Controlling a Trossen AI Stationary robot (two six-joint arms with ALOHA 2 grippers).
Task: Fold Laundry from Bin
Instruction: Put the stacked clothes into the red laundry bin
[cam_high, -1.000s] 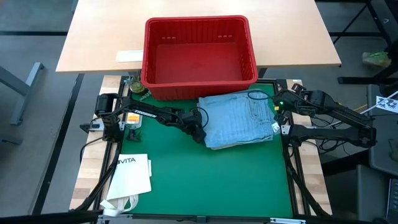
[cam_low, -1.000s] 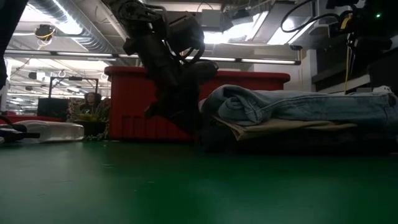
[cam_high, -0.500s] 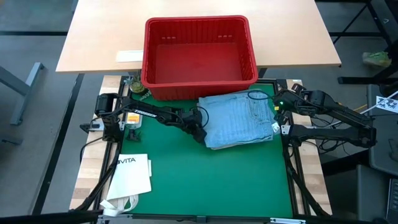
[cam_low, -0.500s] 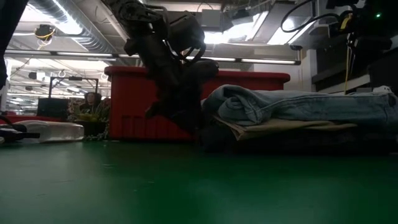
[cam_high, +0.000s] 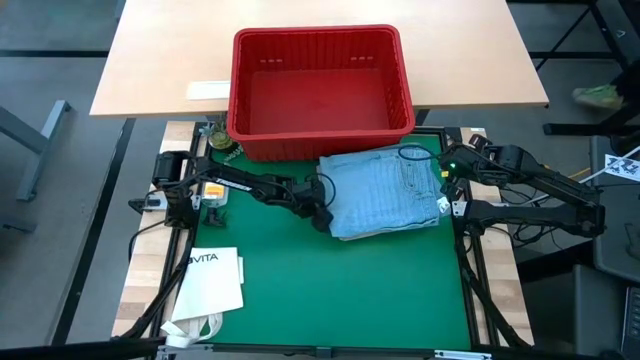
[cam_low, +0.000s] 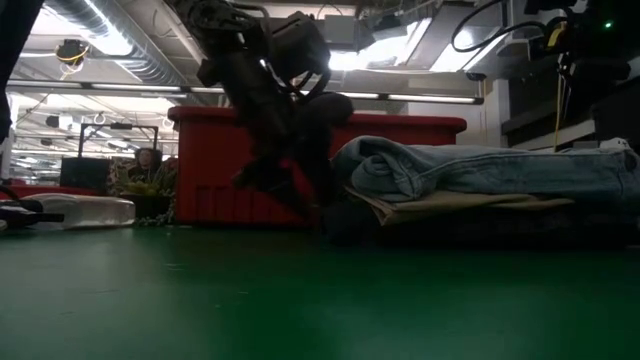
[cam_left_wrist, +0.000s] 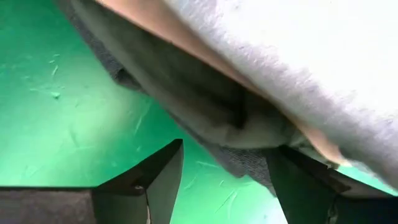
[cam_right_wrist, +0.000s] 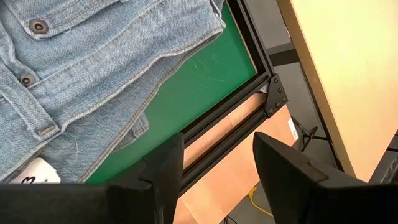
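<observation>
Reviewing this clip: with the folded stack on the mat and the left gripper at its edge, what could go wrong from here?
1. The left gripper, jaws open, sits against the stack's lower layers; pulling away carelessly might drag the dark navy-grey trousers out from under the jeans.
2. The stack butts against the bin, so a push there could rumple it.
3. The right gripper waits open over the mat's frame; it may snag the jeans' corner.

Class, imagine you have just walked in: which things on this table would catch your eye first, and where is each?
The empty red bin stands at the far edge of the green mat. Just in front of it lies a folded stack of laundry, light blue jeans on top. The left gripper, open, sits at the stack's left edge.
</observation>
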